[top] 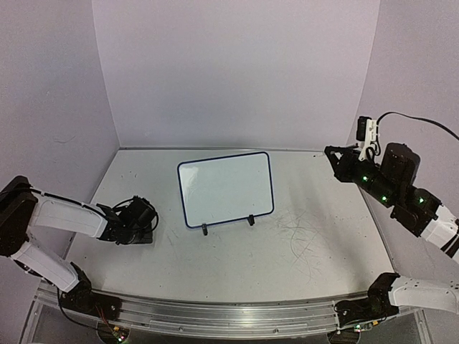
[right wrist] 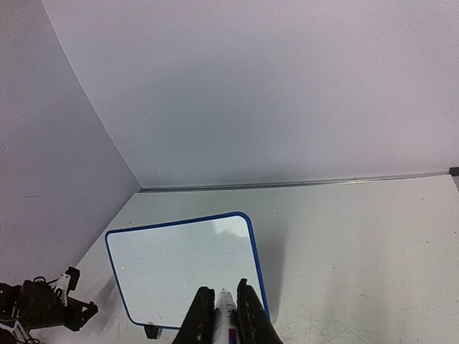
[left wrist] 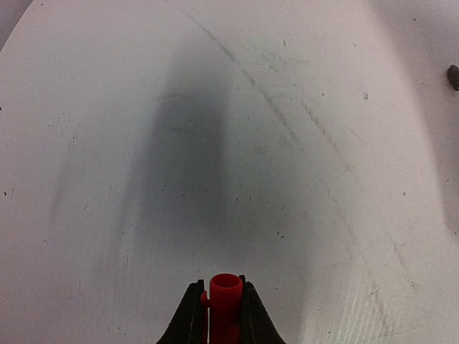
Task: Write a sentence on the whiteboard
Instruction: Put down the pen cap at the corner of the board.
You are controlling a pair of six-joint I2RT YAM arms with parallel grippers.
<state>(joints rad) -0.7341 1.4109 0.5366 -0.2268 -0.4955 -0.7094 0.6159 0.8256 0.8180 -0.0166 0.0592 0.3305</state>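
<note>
Rounded-corner whiteboard (top: 226,188) with a thin dark blue frame stands on two small black feet at the centre of the scuffed matte table (top: 323,244), its glossy face plain white. Left gripper (left wrist: 224,290), low over the table's left side, clenches a hollow red tube (left wrist: 225,304). Right gripper (right wrist: 226,304), raised at the right, grasps a slim white marker (right wrist: 227,322).

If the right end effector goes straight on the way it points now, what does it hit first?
Probably the small blue-framed whiteboard: it lies straight ahead of the right end effector and its white marker; depth unclear.
</note>
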